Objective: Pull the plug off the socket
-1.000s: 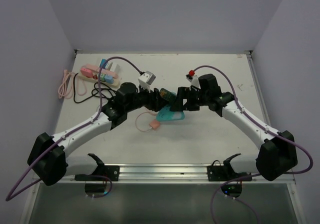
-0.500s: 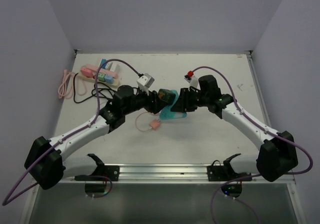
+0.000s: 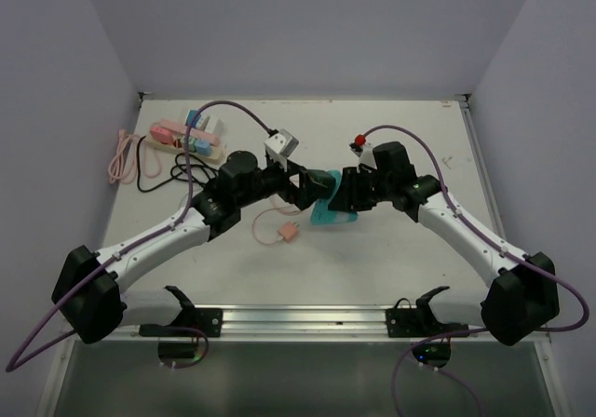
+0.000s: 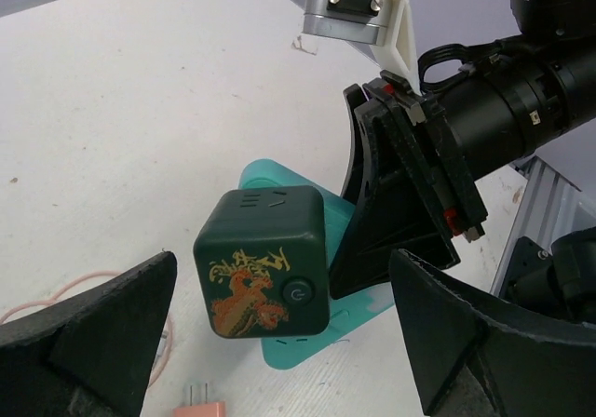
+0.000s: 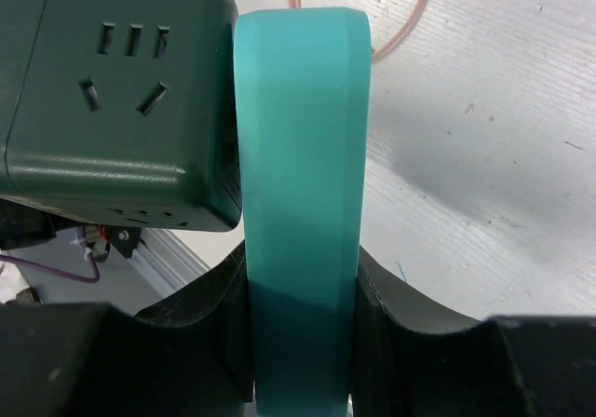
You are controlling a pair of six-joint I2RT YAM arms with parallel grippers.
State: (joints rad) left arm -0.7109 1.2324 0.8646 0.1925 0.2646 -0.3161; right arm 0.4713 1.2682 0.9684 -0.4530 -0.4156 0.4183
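A dark green cube [image 4: 264,263] with a gold and orange dragon, a power button and socket holes [image 5: 112,100] sits flush against a flat teal piece [image 5: 303,156]. The two are joined; the contact face is hidden. My right gripper [image 5: 303,343] is shut on the teal piece [image 3: 328,216] and holds it edge-on well above the table. My left gripper [image 4: 284,268] is open wide, with one finger on each side of the cube and neither touching it. In the top view the grippers [image 3: 303,186] [image 3: 346,194] meet at the table's centre.
A pink plug [image 3: 289,233] on a thin pink cord lies just in front of the grippers, also low in the left wrist view [image 4: 200,406]. A pink power strip [image 3: 184,138] with plugs, a black cable [image 3: 158,173] and a coiled pink cable [image 3: 121,156] are at the back left.
My right gripper closed on the teal piece. After that my left gripper let go of the green cube and opened wide. The joined pair shifted slightly right.
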